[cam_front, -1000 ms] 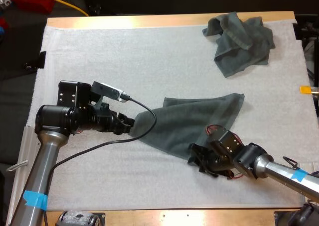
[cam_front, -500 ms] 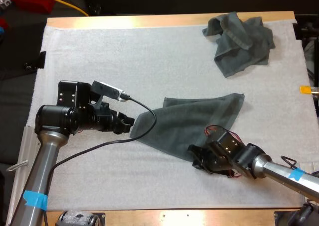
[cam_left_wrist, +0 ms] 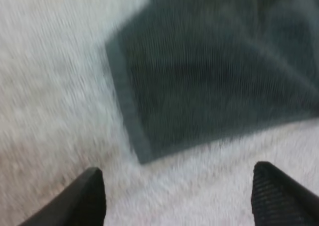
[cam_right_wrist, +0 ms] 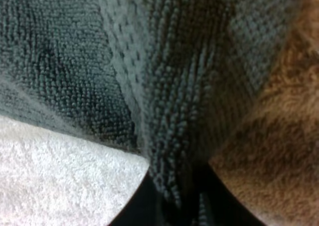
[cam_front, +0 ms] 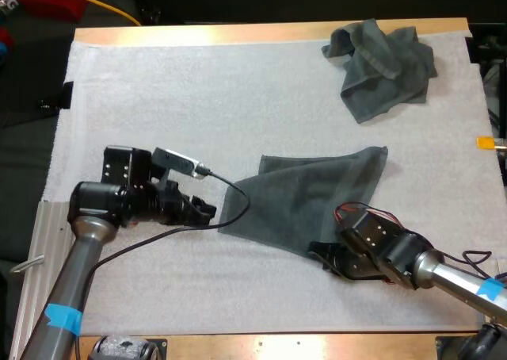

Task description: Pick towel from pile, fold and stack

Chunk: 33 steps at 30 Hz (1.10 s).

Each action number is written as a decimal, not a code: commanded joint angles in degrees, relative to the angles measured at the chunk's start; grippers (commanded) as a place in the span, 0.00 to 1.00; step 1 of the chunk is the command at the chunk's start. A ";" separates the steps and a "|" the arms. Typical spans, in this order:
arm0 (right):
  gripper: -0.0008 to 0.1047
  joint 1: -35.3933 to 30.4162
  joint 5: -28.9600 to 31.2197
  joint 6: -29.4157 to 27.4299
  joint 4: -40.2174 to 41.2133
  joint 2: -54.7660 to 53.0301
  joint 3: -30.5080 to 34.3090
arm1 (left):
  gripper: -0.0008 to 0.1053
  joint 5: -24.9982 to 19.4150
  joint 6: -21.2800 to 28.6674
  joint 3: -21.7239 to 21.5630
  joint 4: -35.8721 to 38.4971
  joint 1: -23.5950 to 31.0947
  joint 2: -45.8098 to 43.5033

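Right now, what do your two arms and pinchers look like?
Both arms are shiny silver tubes with chunky black joints. My left arm and my right arm each wear a band of blue tape. Each ends in two black fingers: the left gripper and the right gripper.

left tool [cam_front: 207, 211] raised, fingers [cam_left_wrist: 88, 198] spread | right tool [cam_front: 321, 254] low, apparently clamped on towel [cam_front: 309, 193]

Matt grey-green terry cloth on the spread towel [cam_front: 305, 201], coarse looped pile. The mat [cam_front: 198, 98] is white, matt and fuzzy-rough. The table [cam_front: 238, 33] edge is smooth light wood.
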 commanded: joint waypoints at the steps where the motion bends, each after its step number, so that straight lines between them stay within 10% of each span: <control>1: 0.01 0.14 0.69 -0.73 0.90 -0.45 0.04 | 0.57 0.74 -1.18 0.98 -1.58 -0.19 -0.09; 8: 0.01 0.14 0.69 -0.73 0.90 -0.45 0.04 | 0.57 2.30 -5.04 6.30 -7.34 -0.36 -0.09; 33: 0.01 0.14 0.44 -0.73 0.90 -0.45 0.04 | 0.57 5.41 -8.49 2.92 -11.69 -5.48 22.56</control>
